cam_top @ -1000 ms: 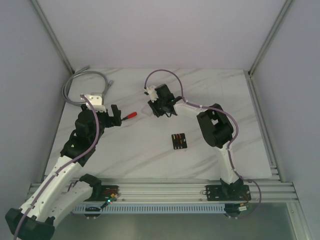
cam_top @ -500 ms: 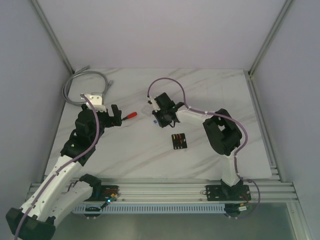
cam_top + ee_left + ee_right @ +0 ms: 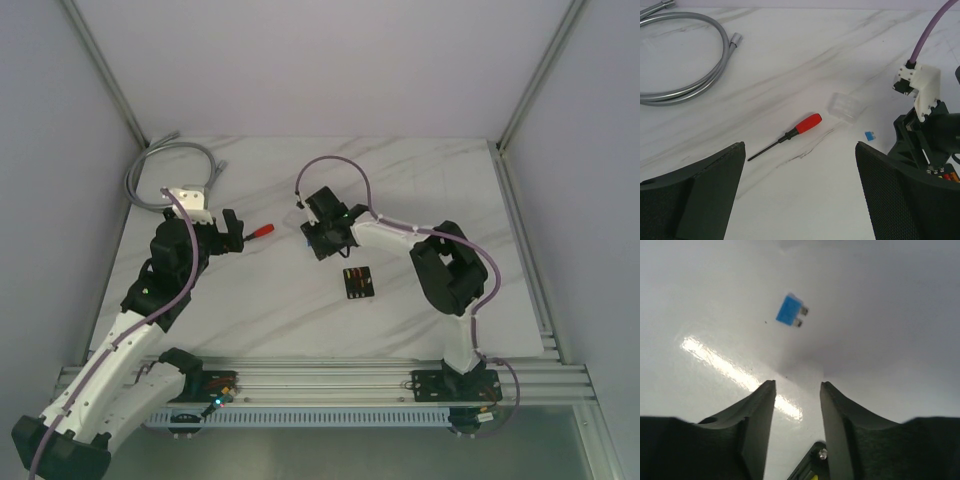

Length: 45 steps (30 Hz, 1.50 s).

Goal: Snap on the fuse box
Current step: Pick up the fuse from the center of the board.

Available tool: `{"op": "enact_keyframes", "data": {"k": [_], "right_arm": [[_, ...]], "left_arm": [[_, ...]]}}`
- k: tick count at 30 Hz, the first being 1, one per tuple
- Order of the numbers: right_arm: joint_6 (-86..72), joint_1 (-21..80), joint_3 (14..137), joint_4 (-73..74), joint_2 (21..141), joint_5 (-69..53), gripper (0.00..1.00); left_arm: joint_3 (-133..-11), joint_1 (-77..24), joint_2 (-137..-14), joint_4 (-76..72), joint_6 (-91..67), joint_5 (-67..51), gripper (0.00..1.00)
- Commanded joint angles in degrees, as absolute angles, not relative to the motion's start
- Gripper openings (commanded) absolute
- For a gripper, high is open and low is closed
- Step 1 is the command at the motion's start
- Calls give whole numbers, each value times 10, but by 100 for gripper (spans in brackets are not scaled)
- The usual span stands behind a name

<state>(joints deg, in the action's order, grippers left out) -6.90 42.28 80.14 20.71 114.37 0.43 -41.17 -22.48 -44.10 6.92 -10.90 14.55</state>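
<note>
Walled lab test cell, aluminium frame (image 3: 330, 376)

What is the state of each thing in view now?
fuse box, lying flat, uncovered
clear cover, lying apart from the box
blue fuse, loose, outside the box
red-handled screwdriver, lying untouched
grey hose, lying curved
left fingers, open, empty
right fingers, open, empty

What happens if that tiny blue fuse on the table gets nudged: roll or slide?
Probably slide: the blue fuse looks flat, lying on its face with two short prongs. It is tiny beside the right gripper, so likely very light and easily flicked away. The tabletop shows bright glare, so it may skid.
</note>
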Motion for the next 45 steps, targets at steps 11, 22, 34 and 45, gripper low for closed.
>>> {"op": "enact_keyframes", "data": {"k": [11, 22, 34, 45], "right_arm": [[135, 413, 928, 156, 1236, -85, 59], [150, 413, 933, 201, 1260, -134, 53], [141, 419, 903, 230, 1227, -115, 47], [113, 429, 910, 218, 1249, -40, 47]], "left_arm": [[-410, -220, -430, 57, -113, 142, 100], [-411, -219, -434, 57, -113, 138, 100], [-412, -216, -439, 57, -115, 135, 100], [-411, -215, -441, 57, -114, 134, 100]]}}
